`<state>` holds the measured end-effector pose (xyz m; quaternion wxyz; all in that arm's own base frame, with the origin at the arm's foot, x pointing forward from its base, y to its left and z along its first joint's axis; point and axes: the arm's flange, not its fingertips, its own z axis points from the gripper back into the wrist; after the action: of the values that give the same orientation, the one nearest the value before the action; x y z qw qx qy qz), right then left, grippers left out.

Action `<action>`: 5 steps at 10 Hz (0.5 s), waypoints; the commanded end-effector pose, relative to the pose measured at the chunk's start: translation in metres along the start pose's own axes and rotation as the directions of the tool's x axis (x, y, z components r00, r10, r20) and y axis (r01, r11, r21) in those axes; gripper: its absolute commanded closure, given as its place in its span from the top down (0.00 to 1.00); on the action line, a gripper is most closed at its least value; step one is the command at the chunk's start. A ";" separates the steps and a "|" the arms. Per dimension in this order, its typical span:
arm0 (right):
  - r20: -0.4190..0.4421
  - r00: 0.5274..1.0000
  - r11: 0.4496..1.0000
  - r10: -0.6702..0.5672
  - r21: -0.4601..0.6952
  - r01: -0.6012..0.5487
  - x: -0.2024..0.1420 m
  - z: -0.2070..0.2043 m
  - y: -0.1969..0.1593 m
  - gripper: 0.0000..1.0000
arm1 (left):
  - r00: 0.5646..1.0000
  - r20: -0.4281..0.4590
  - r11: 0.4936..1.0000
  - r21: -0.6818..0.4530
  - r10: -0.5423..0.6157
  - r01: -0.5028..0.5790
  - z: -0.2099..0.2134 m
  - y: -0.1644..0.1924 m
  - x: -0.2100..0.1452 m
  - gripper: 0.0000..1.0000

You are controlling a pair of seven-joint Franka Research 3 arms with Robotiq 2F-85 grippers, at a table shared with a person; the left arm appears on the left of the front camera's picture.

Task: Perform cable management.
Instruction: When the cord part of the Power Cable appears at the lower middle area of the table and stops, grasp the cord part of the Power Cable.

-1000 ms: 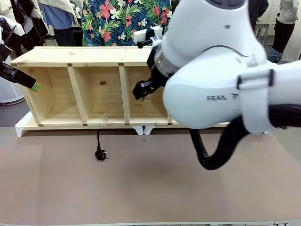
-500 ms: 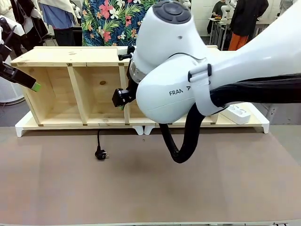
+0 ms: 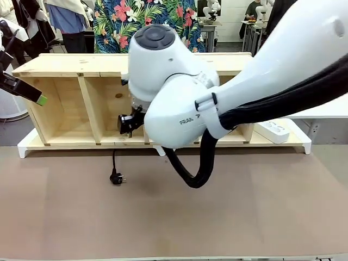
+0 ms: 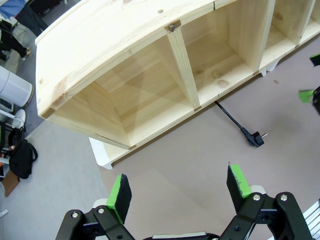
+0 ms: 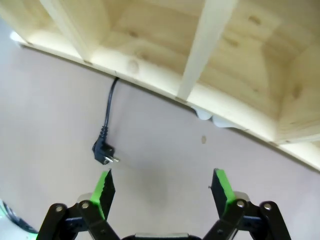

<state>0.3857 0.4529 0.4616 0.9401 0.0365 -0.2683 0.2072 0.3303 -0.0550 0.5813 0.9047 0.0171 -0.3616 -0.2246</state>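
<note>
Right gripper (image 5: 162, 187) swung leftward, jaws apart | left gripper (image 4: 179, 186) jaws apart | one cable (image 3: 113, 163) | one shelf (image 3: 81, 64)

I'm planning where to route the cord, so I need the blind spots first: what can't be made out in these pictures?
- Thin black power cord with round plug: its far end, all three views, vanishes under the pale wooden shelf unit.
- Shelf unit's right compartments: front view, the white right arm covers them.
</note>
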 end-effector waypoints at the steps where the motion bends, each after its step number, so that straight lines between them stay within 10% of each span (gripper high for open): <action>1: -0.018 1.000 0.999 -0.010 -0.037 0.010 0.011 -0.020 0.031 1.00 | 1.000 0.006 1.000 0.002 0.002 -0.002 0.001 0.000 0.000 1.00; 5: -0.036 0.999 0.999 0.008 -0.041 -0.009 0.009 -0.030 0.048 1.00 | 1.000 0.006 1.000 0.002 0.002 -0.002 0.001 0.000 0.000 1.00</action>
<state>0.3837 0.4952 0.4385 0.9450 0.0227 -0.2432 0.2174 0.3303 -0.0550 0.5814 0.9047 0.0171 -0.3616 -0.2246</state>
